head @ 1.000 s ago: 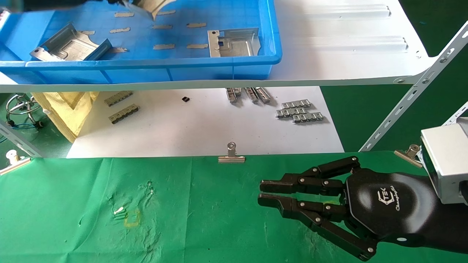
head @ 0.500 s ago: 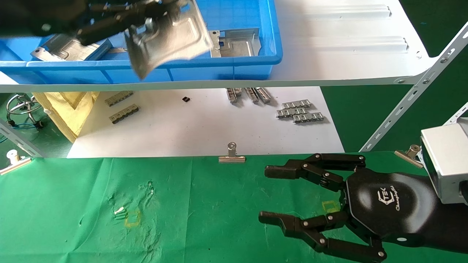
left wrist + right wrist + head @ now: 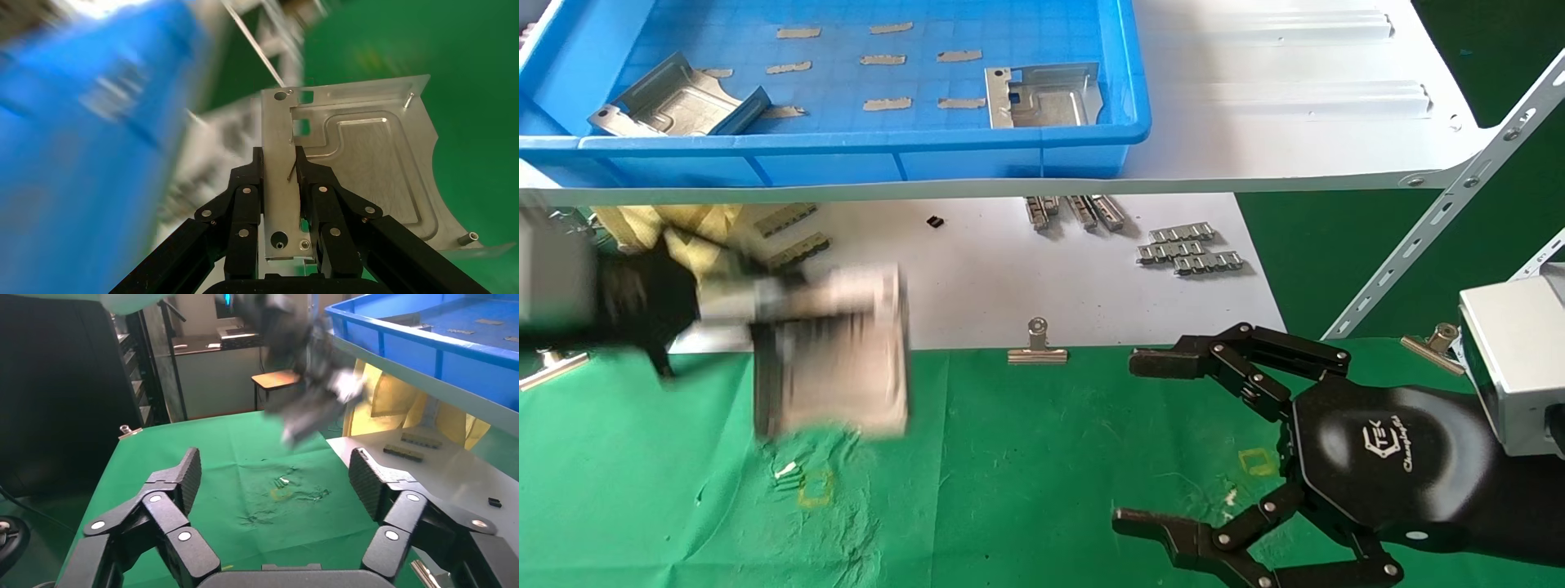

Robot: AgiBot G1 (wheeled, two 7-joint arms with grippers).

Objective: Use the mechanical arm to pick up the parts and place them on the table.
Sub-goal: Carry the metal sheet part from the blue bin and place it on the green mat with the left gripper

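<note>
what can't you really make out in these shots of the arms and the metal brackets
- Head view: left gripper and its carried bracket are motion-blurred; the grip shows only in the left wrist view.
- Left wrist view: blue tray smeared by motion.
- Head view: right gripper, open over the green table, has its lower finger cut by the frame edge.

Silvery part [image 3: 361, 162], apparently; green table [image 3: 1026, 457]; blue tray [image 3: 846, 147]

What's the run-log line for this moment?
left gripper: shut on bracket, above green cloth | right gripper: open, empty | blue tray: two brackets
</note>
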